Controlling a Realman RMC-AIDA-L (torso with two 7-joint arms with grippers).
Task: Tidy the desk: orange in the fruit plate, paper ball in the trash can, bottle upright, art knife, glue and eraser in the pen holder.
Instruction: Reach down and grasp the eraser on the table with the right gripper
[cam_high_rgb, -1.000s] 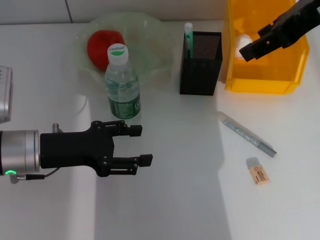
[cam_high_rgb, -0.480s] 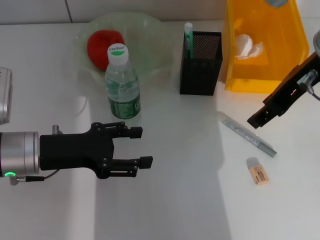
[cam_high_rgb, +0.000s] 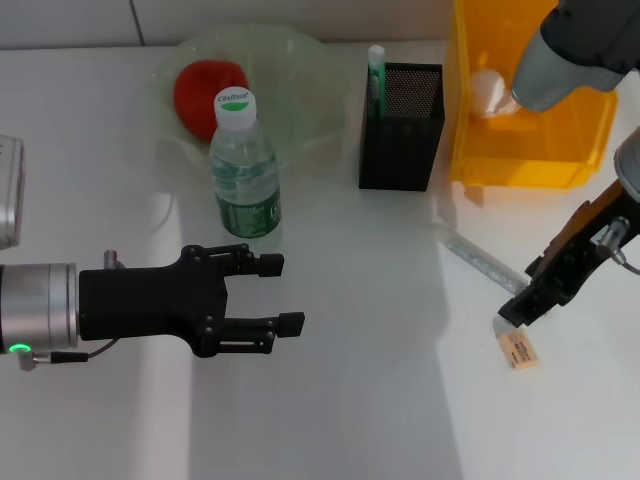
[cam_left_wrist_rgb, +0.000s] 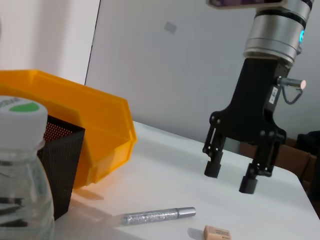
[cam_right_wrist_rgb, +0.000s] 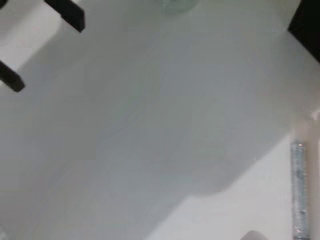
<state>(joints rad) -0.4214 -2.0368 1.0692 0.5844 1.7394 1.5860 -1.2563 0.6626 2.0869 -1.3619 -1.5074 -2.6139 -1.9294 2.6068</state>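
Head view: nearest, the left tool (cam_high_rgb: 285, 292) hovers over the white bench (cam_high_rgb: 350, 400), its fingers apart and holding nothing. To the right, the right tool (cam_left_wrist_rgb: 231, 179), also spread and empty, hangs just above the eraser (cam_high_rgb: 518, 349) and the silver art knife (cam_high_rgb: 487, 262). Farther back the bottle (cam_high_rgb: 243, 170) stands upright before the fruit plate (cam_high_rgb: 300, 90) holding the orange (cam_high_rgb: 203, 87). The glue (cam_high_rgb: 376, 70) stands in the pen holder (cam_high_rgb: 403, 130); the paper ball (cam_high_rgb: 490, 92) lies in the yellow trash can (cam_high_rgb: 520, 165).
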